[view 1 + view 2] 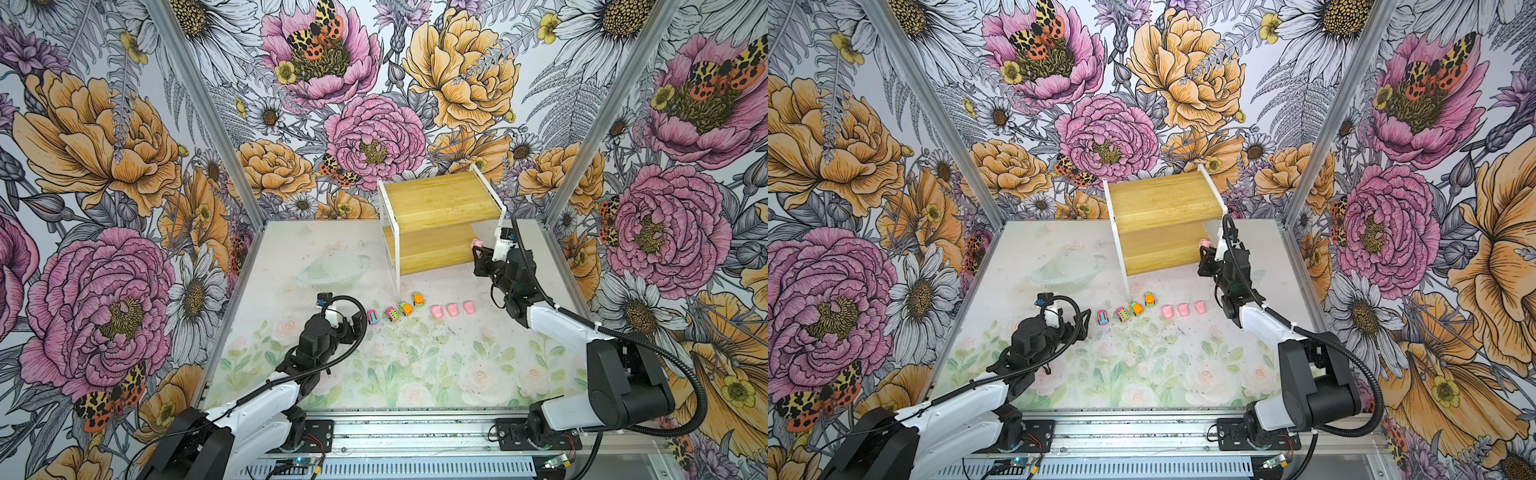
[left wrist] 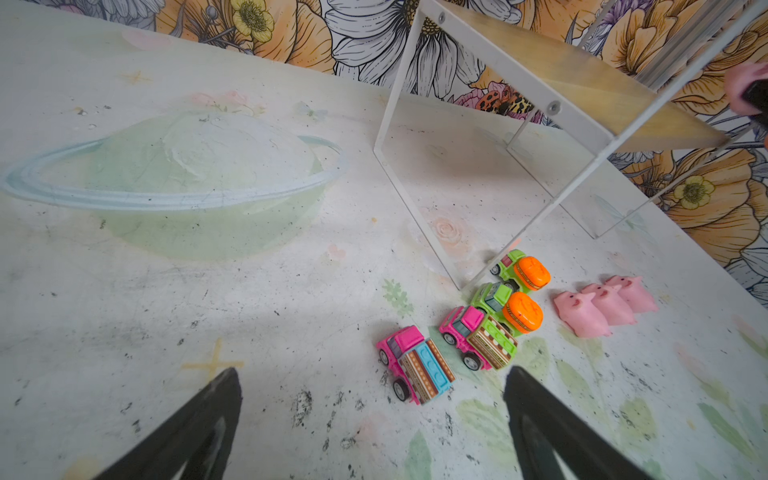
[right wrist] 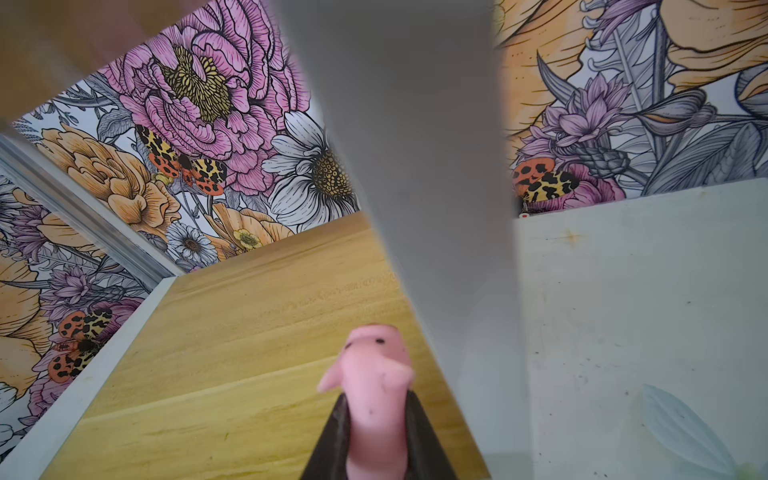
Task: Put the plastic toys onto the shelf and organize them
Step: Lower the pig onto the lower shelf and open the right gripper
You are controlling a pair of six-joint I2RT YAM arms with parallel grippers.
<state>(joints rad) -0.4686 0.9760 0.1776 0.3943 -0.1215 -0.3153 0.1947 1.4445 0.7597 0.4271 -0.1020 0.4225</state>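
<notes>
The pink pig [image 3: 376, 374] is pinched in the right claw [image 3: 376, 415]. The jaws are drawn in narrow on its body, so head and snout stick out past the fingertips. Its long axis runs straight out of the claw, pointing across the shelf [image 1: 440, 199] toward the shelf's far side.

In both top views the pig hangs at the right end of the lower board [image 1: 432, 249]. The right wrist view shows that board's wood under and ahead of it, with an upright of the white frame [image 3: 436, 166] close alongside. Whether the pig touches the board I cannot tell. My reading is that this is the placing step for the first toy. It turns on going down onto the board without the claw brushing that upright.

The shelf stands toward the far edge of the tabletop [image 1: 415, 374], right of the middle. In front of it, across mid-tabletop, lie three more pigs [image 1: 452, 309] side by side. Two orange-and-green cars [image 1: 406, 308] sit by the frame's near foot, then the pink car with green trim [image 1: 391, 313] and the pink car with blue trim [image 1: 372, 317]. The left claw [image 1: 358, 323] hovers with jaws wide just beside that last car, so the left arm is the nearer one for the cars. The pigs lie nearer the right arm.
</notes>
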